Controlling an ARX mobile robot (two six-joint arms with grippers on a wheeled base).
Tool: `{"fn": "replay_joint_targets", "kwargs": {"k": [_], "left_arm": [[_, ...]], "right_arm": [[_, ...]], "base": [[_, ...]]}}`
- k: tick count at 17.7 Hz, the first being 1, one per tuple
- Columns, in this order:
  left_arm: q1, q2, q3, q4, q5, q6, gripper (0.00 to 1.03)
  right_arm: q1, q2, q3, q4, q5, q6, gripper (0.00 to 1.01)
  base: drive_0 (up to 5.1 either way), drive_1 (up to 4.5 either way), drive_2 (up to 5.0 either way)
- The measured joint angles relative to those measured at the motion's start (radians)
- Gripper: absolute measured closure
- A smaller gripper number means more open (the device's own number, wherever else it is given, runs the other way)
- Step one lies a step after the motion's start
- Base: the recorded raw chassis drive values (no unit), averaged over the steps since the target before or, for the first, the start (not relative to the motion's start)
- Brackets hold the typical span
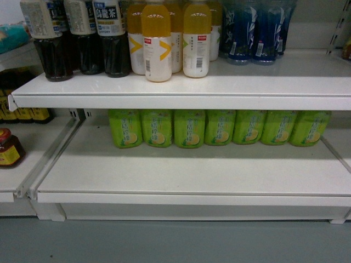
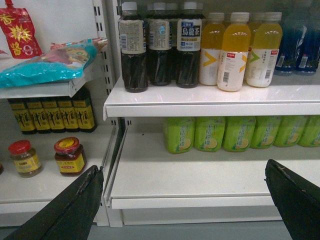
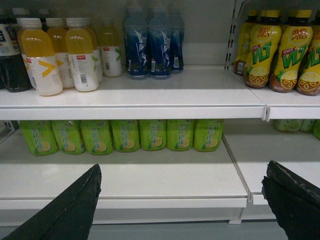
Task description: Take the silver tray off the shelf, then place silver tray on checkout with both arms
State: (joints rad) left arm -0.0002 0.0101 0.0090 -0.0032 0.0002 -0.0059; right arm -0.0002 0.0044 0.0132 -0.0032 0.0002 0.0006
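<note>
Head view: 2 white shelf boards. Lower shelf (image 1: 192, 175) has a row of green bottles (image 1: 219, 127) at the back, front part bare. Upper shelf (image 1: 219, 82) carries dark tea bottles (image 1: 77, 38), yellow juice bottles (image 1: 170, 38) and blue bottles (image 1: 255, 30). Grey floor (image 1: 164, 241) below. Silver tray not visible in any view; can't tell where it is. No arms in head view.

Left wrist cam: left pincer (image 2: 182, 200) fingers wide apart, 1 black finger (image 2: 75, 205) at lower left, other at lower right, nothing between them. It sits in front of the lower shelf lip, not touching. Neighbouring bay to the left: 2 jars (image 2: 70, 156) w/ red lids, dark bottles w/ yellow labels (image 2: 52, 116), teal packet (image 2: 45, 67) above.

Right wrist cam: right pincer (image 3: 182, 200) also spread wide, holding nothing, facing the same lower shelf. Bay to the right holds lemon tea bottles (image 3: 280, 50) on the upper board.
</note>
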Motion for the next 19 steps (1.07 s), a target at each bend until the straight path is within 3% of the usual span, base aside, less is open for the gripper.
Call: {"fn": "replay_joint_targets", "kwargs": {"k": [19], "left_arm": [[0.000, 0.000, 0.000, -0.001, 0.000, 0.006, 0.05]], "right_arm": [[0.000, 0.000, 0.000, 0.000, 0.000, -0.001, 0.03]], "base": [[0.0, 0.00, 0.0]]}}
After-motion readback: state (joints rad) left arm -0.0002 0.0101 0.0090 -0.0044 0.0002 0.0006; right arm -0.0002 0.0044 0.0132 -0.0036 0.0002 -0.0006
